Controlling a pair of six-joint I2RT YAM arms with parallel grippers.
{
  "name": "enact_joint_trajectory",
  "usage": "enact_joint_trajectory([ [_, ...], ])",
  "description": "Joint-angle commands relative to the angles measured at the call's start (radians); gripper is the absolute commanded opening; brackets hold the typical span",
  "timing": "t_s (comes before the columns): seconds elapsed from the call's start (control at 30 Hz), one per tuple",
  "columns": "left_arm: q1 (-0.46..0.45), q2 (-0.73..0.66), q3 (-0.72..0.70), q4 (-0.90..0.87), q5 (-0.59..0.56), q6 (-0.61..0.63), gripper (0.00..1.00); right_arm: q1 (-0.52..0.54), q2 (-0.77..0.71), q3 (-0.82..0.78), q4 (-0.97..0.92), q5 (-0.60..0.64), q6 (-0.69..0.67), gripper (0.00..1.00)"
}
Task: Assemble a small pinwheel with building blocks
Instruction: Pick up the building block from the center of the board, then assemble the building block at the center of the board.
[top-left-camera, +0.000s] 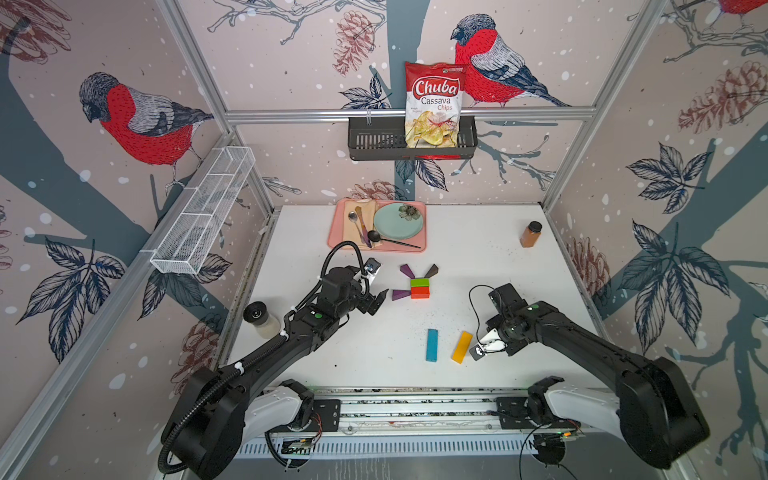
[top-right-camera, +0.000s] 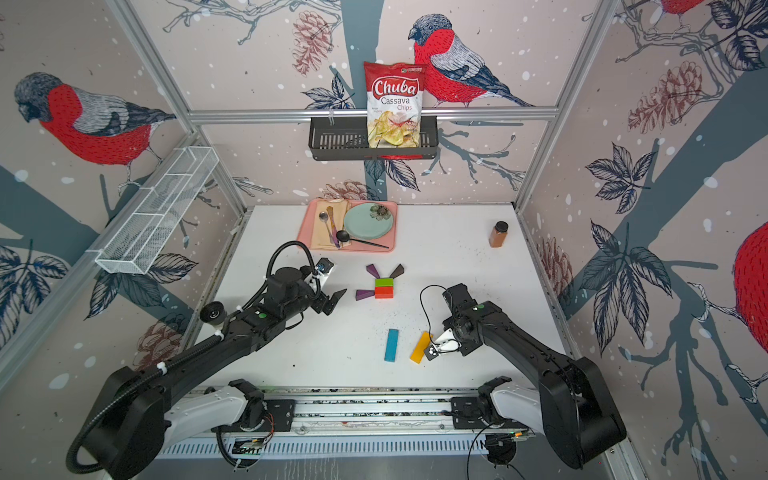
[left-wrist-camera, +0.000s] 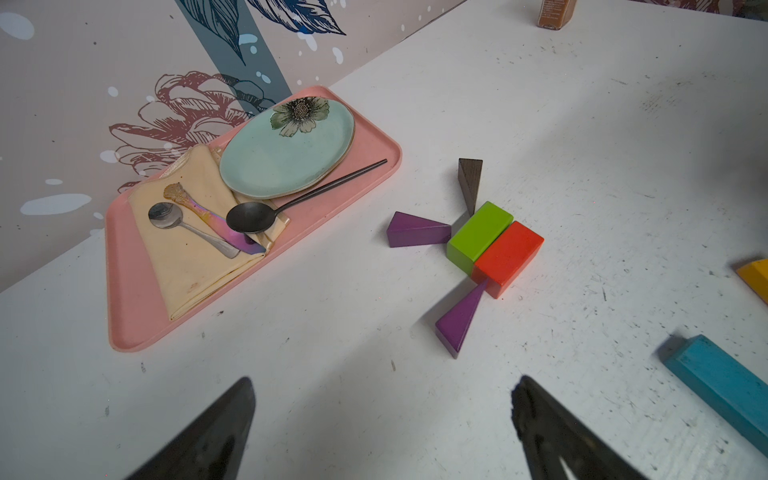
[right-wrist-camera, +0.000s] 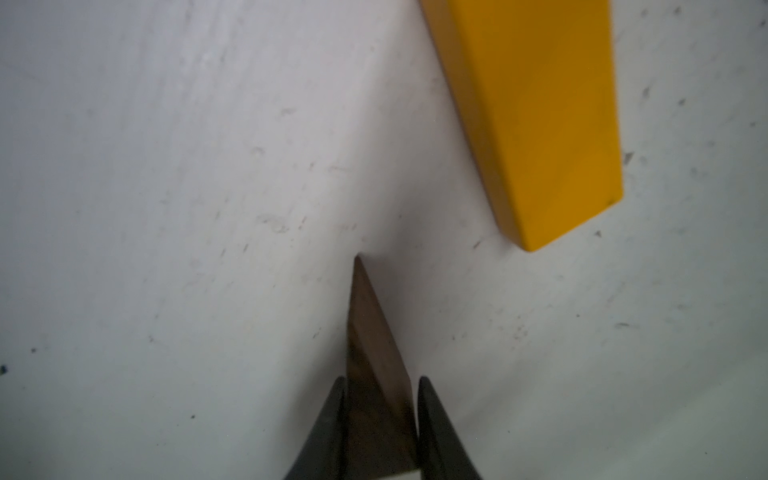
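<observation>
- At the table (top-left-camera: 478, 257) rear: a tray (top-left-camera: 337, 235), a plate (top-left-camera: 397, 222) on it.
- Before the tray: two bricks (top-left-camera: 419, 287), side by side, touching.
- Three wedges (top-left-camera: 408, 271): two behind the bricks, one left.
- Before the bricks: two bars (top-left-camera: 432, 345), apart.
- Rear right: a jar (top-left-camera: 530, 235).

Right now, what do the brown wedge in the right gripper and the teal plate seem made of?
Brown wedge: likely wood with a matte dark stain; streaky grain shows. Teal plate: probably glazed ceramic; soft sheen, printed flower, slightly uneven rim.
</observation>
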Motion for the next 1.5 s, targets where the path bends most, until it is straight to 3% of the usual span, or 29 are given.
enact_joint_trajectory([
  [0.0, 0.000, -0.007, 0.007, 0.003, -0.005, -0.003, 0.96, -0.009, 0.007, 0.014, 0.005, -0.046, 0.050, 0.17],
  [0.2, 0.002, -0.002, 0.014, 0.006, -0.018, -0.008, 0.96, -0.042, 0.111, 0.161, 0.019, -0.137, 0.291, 0.17],
  [0.5, 0.009, 0.028, 0.033, -0.009, -0.079, -0.062, 0.95, 0.052, 0.384, 0.467, -0.003, -0.094, 0.709, 0.15],
  [0.97, 0.021, 0.048, 0.033, -0.023, -0.094, -0.095, 0.95, 0.145, 0.637, 0.687, 0.001, 0.035, 0.935, 0.15],
  [1.47, 0.027, 0.004, 0.000, -0.018, -0.100, -0.105, 0.96, 0.191, 0.724, 0.749, -0.037, 0.048, 0.987, 0.17],
])
